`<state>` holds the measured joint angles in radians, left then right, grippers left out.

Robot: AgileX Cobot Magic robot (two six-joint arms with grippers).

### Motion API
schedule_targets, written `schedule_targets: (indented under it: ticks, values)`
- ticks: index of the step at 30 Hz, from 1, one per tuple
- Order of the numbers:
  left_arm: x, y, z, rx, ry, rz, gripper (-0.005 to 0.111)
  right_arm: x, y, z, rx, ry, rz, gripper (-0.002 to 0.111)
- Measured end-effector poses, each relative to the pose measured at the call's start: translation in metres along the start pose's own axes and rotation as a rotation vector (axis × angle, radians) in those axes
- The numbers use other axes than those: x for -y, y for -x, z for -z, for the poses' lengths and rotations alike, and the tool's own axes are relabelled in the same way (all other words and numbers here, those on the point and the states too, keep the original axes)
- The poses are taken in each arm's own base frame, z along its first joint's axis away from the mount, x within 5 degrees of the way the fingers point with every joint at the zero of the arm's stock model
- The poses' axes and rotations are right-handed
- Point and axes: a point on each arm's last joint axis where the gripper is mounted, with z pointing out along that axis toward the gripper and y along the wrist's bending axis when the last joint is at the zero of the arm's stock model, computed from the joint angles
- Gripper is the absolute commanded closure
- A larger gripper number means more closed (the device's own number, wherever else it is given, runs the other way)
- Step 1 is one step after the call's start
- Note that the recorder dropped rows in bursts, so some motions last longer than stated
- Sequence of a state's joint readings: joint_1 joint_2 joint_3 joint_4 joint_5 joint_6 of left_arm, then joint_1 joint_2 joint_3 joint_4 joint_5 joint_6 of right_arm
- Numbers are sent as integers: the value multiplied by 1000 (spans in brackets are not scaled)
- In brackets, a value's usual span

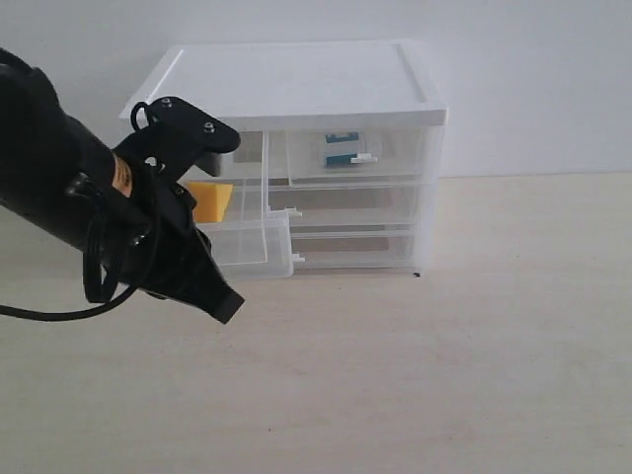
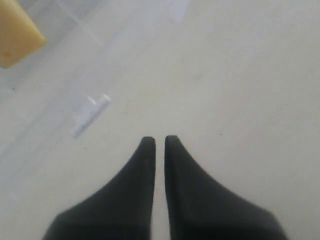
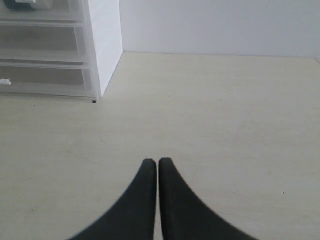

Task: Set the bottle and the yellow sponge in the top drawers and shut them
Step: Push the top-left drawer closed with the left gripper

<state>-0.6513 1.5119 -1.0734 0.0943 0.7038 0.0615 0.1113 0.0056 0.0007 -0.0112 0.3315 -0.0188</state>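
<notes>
Stretching pale to a white wall (image 1: pixel 533 79), table (image 1: pixel 474 375); cabinet (image 1: pixel 296 79) at 12 o'clock.
Right wrist view lacks the sponge (image 1: pixel 210 200); left gripper (image 2: pixel 160 142), right gripper (image 3: pixel 158 162) clenched, empty.

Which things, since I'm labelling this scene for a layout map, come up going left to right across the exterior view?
From the left: left arm → yellow sponge → pulled-out drawer's handle tab → bottle → cabinet's right wall.

A white-topped cabinet (image 1: pixel 296 79) stands on a pale table (image 1: pixel 444 375)
</notes>
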Motion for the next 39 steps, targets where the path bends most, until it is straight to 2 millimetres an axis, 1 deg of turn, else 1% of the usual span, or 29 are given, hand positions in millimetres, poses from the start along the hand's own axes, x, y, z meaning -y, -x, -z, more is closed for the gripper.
schedule_targets:
  ticks: [3, 6, 11, 16, 22, 28, 30, 34, 36, 39]
  values:
    - [-6, 2, -7, 9, 66, -14, 103, 0, 0, 0, 0, 0, 0, 108]
    - [-11, 5, -7, 35, 129, -18, 103, 0, 0, 0, 0, 0, 0, 108]
    - [-13, 10, -7, 94, 145, -22, 103, 0, 0, 0, 0, 0, 0, 108]
    - [-15, 15, -6, 145, 180, -71, 103, 0, 0, 0, 0, 0, 0, 108]
    - [-32, 19, -4, 208, 241, -62, 103, 0, 0, 0, 0, 0, 0, 108]
    - [-46, 24, -6, 293, 246, -36, 103, 0, 0, 0, 0, 0, 0, 108]
    - [-50, 25, -12, 309, 243, -33, 103, 0, 0, 0, 0, 0, 0, 108]
    - [-63, 26, -40, 344, 223, -18, 103, 0, 0, 0, 0, 0, 0, 108]
    - [-70, 28, -47, 390, 216, -7, 103, 0, 0, 0, 0, 0, 0, 108]
    - [-87, 27, -54, 448, 222, 15, 103, 0, 0, 0, 0, 0, 0, 108]
